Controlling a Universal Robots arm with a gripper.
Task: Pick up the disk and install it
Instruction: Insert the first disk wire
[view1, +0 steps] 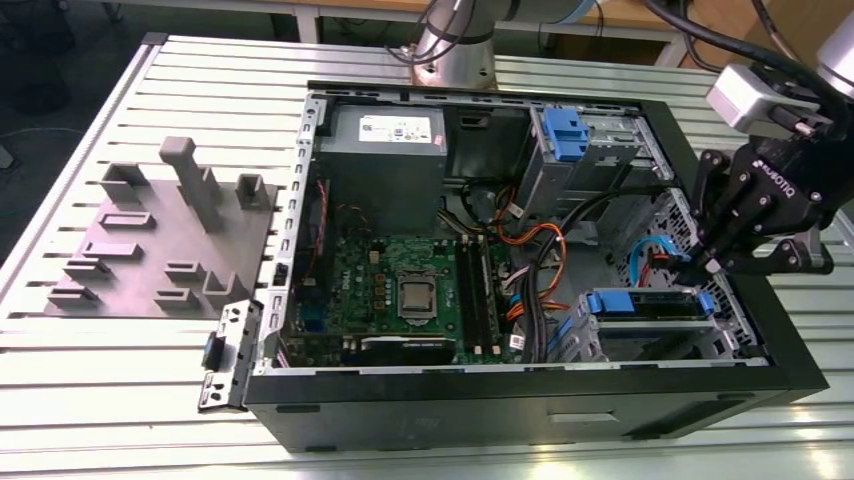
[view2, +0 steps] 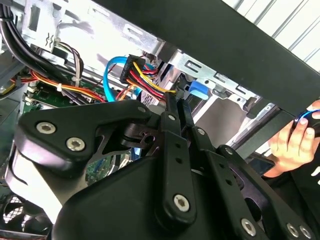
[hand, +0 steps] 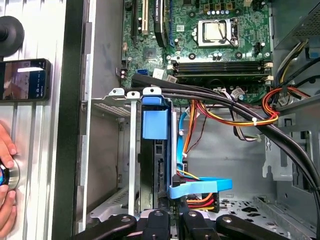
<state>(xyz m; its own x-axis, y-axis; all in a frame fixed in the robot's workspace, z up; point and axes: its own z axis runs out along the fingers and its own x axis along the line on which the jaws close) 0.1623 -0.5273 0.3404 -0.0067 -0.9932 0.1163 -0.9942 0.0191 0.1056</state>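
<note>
Exterior view: the open computer case (view1: 534, 390) fills mid-frame, and the gripper (view1: 703, 268) hangs at the right, over the drive cage. The disk (view1: 647, 305) sits in that cage at lower right, blue bracket showing.

Second wrist view: the black fingers (view2: 172, 145) are nearly closed with a small gap between them, tips close to a bundle of power cables (view2: 142, 75) at upper centre. A person's hand (view2: 295, 142) is at the right edge.

First wrist view: the disk (hand: 154, 125) stands edge-on in its slot, centre-left, just above the nearly closed gripper (hand: 172, 212).

disk (hand: 152, 165) mostly hidden in bay, hand (hand: 6, 185) cropped
</note>
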